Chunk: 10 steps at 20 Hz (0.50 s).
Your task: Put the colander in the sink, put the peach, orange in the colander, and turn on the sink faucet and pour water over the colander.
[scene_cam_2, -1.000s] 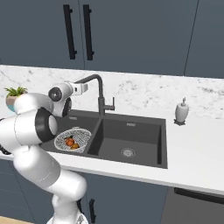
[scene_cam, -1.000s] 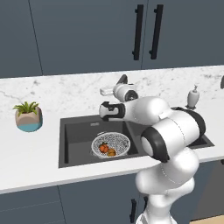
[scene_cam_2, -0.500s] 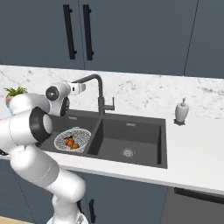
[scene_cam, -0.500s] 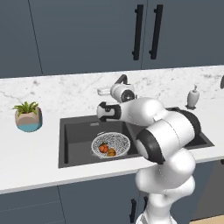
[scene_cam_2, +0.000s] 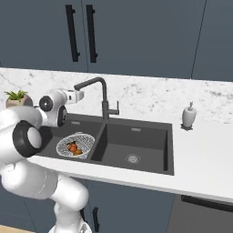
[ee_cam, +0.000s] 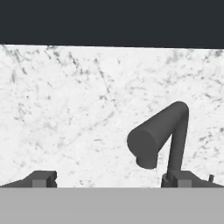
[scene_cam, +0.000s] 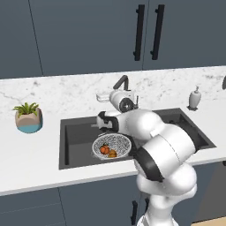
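The end effector (ee_cam: 109, 178) is wide open and holds nothing. It faces the black sink faucet (ee_cam: 162, 133), whose stem stands straight up while its spout bends over toward the camera. Below, the colander (scene_cam: 111, 145) sits in the sink's (scene_cam: 79, 130) left basin, holding the peach (scene_cam: 104, 149) and orange (scene_cam: 112, 154).

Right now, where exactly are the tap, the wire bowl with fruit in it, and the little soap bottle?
sink faucet (scene_cam_2: 104, 93): right base view, on its upright stem.
colander (scene_cam: 121, 142): left base view, on its mesh wall.
soap dispenser (scene_cam_2: 189, 116): right base view, on its white body.
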### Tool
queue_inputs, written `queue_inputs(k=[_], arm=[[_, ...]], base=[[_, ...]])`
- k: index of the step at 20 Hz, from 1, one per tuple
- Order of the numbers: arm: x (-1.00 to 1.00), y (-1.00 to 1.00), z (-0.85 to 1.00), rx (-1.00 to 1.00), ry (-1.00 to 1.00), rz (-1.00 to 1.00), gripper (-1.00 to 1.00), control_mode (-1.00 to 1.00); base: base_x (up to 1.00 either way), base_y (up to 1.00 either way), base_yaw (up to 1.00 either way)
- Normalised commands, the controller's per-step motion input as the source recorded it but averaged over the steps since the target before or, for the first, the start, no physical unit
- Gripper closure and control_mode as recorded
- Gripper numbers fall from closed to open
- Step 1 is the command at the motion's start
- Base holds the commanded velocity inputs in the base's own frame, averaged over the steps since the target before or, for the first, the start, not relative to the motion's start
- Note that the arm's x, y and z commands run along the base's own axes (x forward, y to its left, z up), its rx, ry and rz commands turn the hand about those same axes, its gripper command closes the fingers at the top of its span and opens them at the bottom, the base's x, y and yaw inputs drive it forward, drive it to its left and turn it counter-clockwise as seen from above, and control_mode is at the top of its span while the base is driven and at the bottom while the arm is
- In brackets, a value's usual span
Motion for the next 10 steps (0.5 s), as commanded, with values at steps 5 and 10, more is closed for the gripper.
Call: queue_inputs(k=[5,10], arm=[[-0.72,0.00,0.00,0.00,0.00,0.00,-1.00,-1.00],[-0.54,-0.21,0.00,0.00,0.04,0.00,-1.00,-1.00]], base=[[0.00,0.00,0.00],[0.00,0.00,0.00]])
